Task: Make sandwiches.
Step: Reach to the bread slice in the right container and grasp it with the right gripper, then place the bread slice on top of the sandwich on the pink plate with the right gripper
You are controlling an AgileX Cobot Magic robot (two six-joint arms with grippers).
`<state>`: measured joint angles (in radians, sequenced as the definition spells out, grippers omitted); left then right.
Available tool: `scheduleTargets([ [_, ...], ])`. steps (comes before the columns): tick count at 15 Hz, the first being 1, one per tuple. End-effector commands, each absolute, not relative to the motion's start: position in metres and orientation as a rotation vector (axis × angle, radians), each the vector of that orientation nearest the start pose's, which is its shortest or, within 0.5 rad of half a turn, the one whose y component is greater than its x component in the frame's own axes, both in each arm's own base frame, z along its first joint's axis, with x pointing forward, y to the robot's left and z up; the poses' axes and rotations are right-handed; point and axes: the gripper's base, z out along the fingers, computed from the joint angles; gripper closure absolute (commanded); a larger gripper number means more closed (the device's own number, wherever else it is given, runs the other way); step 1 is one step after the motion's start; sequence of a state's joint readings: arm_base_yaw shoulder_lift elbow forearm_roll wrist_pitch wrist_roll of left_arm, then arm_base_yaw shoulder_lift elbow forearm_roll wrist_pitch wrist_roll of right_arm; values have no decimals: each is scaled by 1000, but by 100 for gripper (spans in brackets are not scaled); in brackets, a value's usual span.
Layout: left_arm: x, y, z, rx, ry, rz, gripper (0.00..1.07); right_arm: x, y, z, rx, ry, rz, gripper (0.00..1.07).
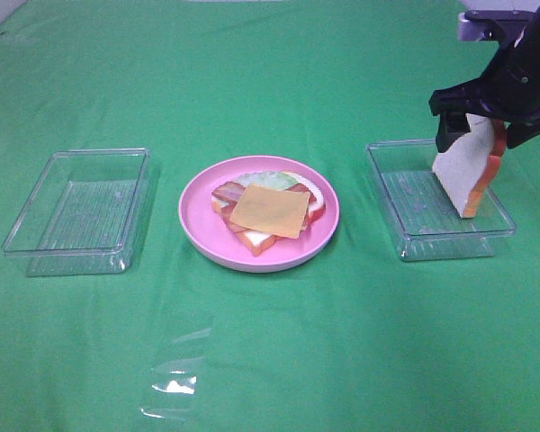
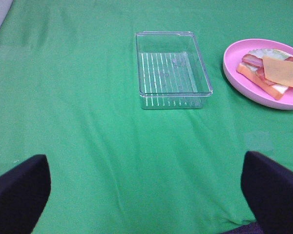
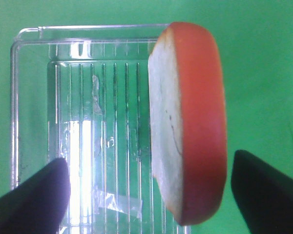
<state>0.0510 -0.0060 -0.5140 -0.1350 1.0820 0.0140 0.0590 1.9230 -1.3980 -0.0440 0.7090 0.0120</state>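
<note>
On the pink plate (image 1: 198,236) lies an open sandwich (image 1: 265,209): bread, lettuce, bacon strips and a yellow cheese square on top; it also shows in the left wrist view (image 2: 269,74). A second bread slice (image 1: 466,175) with orange-brown crust stands on edge, tilted, over the right clear tray (image 1: 412,241). My right gripper (image 1: 475,135) straddles the top of this bread slice (image 3: 185,122), jaws open: one finger (image 3: 266,195) is close to the crust, the other (image 3: 36,197) is well clear of it. My left gripper (image 2: 146,195) is open over bare cloth.
An empty clear tray (image 1: 36,236) sits left of the plate and also shows in the left wrist view (image 2: 172,100). A scrap of clear plastic (image 1: 174,378) lies on the green cloth near the front edge.
</note>
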Motion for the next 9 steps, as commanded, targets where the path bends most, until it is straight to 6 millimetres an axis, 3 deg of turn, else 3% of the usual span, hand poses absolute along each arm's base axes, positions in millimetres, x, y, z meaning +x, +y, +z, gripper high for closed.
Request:
scheduleTargets([
  [1, -11, -11, 280, -29, 2015, -124, 9, 411, 19, 205, -90, 2694, -32, 59],
  [3, -11, -11, 280, -29, 2015, -124, 9, 412, 16, 206, -60, 2683, -78, 94],
  [4, -11, -11, 280, -29, 2015, -124, 9, 412, 15, 206, -65, 2678, -92, 104],
  [8, -11, -11, 280, -28, 2015, -123, 9, 410, 16, 214, -49, 2668, -75, 106],
  [9, -11, -12, 280, -27, 2015, -124, 9, 403, 17, 237, -19, 2626, -36, 106],
])
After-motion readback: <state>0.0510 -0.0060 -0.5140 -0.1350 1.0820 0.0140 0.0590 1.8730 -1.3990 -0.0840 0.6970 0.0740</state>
